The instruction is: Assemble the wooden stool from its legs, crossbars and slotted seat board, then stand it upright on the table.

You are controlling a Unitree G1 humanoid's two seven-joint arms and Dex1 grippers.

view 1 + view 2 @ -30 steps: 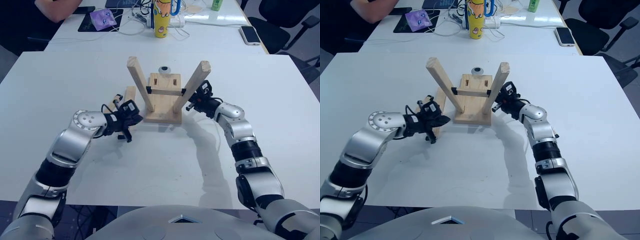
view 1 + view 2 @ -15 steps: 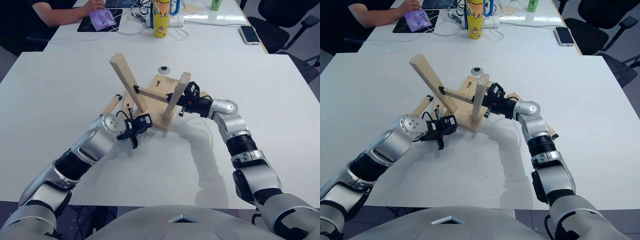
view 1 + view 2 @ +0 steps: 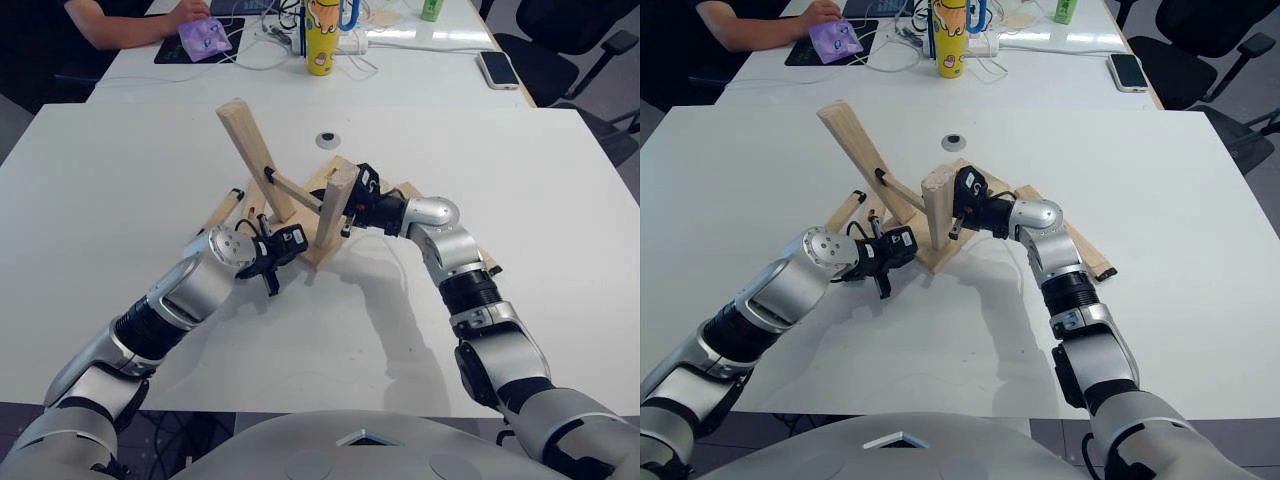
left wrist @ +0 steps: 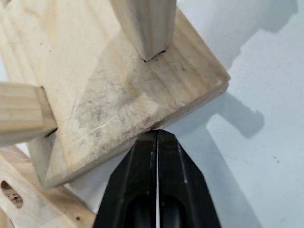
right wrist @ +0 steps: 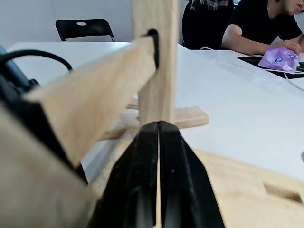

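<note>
The slotted seat board (image 4: pixel 104 90) lies on the table with two legs standing in it, joined by a crossbar (image 3: pixel 293 189). The far leg (image 3: pixel 250 150) leans left and the near leg (image 3: pixel 335 205) is close to upright. My left gripper (image 3: pixel 290 246) is shut, and its tip (image 4: pixel 156 134) touches the board's front edge near a corner. My right gripper (image 3: pixel 352 203) is shut and rests against the near leg, level with the crossbar (image 5: pixel 99 90). Nothing is held between either gripper's fingers.
Two loose wooden pieces lie left of the board, and another (image 3: pixel 1080 245) lies under my right forearm. A round black grommet (image 3: pixel 326 139) sits behind the stool. On the far table are a yellow cup (image 3: pixel 322 38), a phone (image 3: pixel 497 68) and a purple pouch (image 3: pixel 205 38).
The partial stool has turned on the table; its near leg swung left with my right gripper against it. My left gripper moved down a little, and the board's front corner came to it.
</note>
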